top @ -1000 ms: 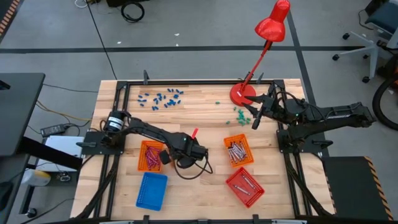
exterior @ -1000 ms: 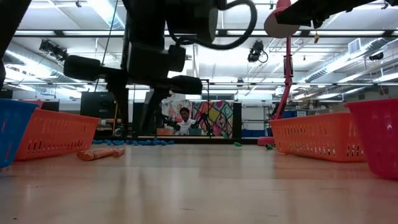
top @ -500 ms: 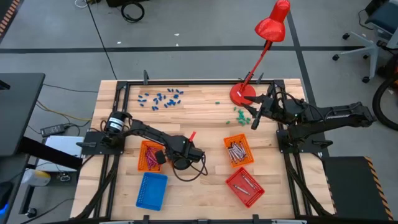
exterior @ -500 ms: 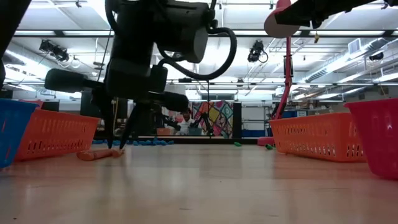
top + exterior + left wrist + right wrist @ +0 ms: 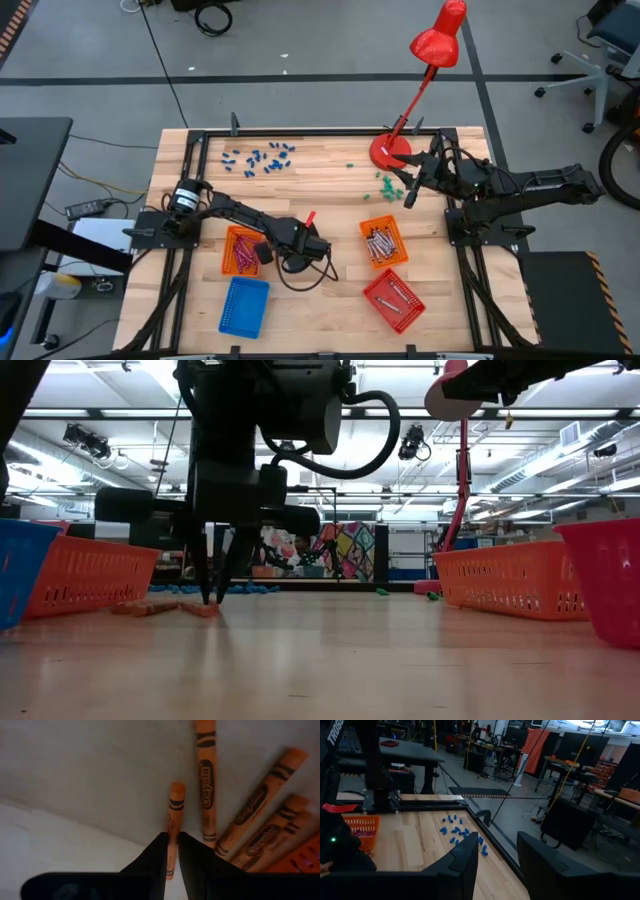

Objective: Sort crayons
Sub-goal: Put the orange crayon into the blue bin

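Orange crayon [image 5: 172, 827] — label unreadable — pinched between left gripper [image 5: 171, 851] fingers [image 5: 192, 857]

In the left wrist view the fingers [image 5: 200, 865] cover the lower part of an orange crayon [image 5: 174, 815]; whether they press it cannot be told. Of the further orange crayons [image 5: 260, 810], only one runs off the picture's edge. In the high view the left gripper [image 5: 268, 249] hides those crayons entirely. The orange basket [image 5: 236, 250] holds pink sticks, possibly crayons, too small to identify.
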Controlling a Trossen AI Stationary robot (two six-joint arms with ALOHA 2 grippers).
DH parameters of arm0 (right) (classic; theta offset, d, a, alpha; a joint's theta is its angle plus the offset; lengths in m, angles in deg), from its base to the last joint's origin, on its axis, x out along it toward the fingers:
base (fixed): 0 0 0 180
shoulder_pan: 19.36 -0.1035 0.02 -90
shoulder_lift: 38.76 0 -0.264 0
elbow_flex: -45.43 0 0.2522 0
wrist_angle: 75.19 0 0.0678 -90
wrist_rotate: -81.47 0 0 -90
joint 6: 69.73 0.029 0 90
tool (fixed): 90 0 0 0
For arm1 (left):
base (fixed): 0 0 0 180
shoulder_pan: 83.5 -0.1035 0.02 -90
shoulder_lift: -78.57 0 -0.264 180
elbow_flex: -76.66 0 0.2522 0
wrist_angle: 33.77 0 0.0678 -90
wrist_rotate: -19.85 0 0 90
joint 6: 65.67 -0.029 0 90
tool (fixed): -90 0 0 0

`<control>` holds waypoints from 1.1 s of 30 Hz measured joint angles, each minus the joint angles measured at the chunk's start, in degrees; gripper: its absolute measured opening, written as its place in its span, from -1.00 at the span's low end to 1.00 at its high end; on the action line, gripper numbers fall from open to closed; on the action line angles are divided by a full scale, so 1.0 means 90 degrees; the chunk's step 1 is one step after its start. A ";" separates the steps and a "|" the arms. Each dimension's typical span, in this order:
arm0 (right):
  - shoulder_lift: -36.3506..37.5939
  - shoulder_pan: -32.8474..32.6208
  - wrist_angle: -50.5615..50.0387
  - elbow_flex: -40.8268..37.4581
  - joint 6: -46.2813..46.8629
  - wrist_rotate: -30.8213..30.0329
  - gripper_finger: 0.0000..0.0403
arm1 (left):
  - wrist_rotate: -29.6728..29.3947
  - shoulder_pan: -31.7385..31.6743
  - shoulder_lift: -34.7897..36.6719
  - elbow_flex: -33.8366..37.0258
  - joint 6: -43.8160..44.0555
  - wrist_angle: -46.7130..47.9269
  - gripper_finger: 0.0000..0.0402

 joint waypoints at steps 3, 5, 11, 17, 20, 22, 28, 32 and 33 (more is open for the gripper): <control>0.0000 -0.0002 -0.0002 0.0000 0.0000 -0.0001 -0.31 | -0.0208 0.0000 0.0000 0.0002 0.0027 -0.0014 -0.74; 0.0000 -0.0002 0.0001 0.0000 0.0000 -0.0002 -0.31 | -0.0222 -0.0002 0.0000 0.0002 0.0040 -0.0012 -0.74; 0.0000 0.0000 0.0001 0.0000 0.0002 0.0000 -0.31 | -0.0298 -0.0029 0.0000 0.0002 0.0310 -0.0004 -0.74; 0.0000 0.0001 0.0001 0.0000 0.0017 0.0000 -0.31 | -0.0324 -0.0151 0.0000 0.0002 0.0580 -0.0005 -0.74; 0.0000 0.0000 0.0001 0.0000 0.0019 0.0000 -0.31 | -0.0328 -0.0219 0.0000 0.0002 0.0587 -0.0047 -0.74; 0.0000 -0.0002 0.0001 0.0000 0.0019 0.0000 -0.31 | -0.0329 -0.0231 0.0000 0.0002 0.0588 -0.0129 -0.74; 0.0000 -0.0001 0.0001 0.0000 0.0009 0.0002 -0.31 | -0.0329 -0.0255 0.0000 0.0002 0.0837 -0.0433 -0.72; 0.0000 0.0000 0.0000 0.0000 0.0007 0.0003 -0.31 | -0.0327 -0.0255 -0.0003 0.0002 0.1017 -0.0487 -0.60; 0.0000 -0.0001 0.0001 0.0000 0.0007 0.0005 -0.31 | -0.0328 -0.0255 -0.0002 0.0002 0.1058 -0.0488 -0.56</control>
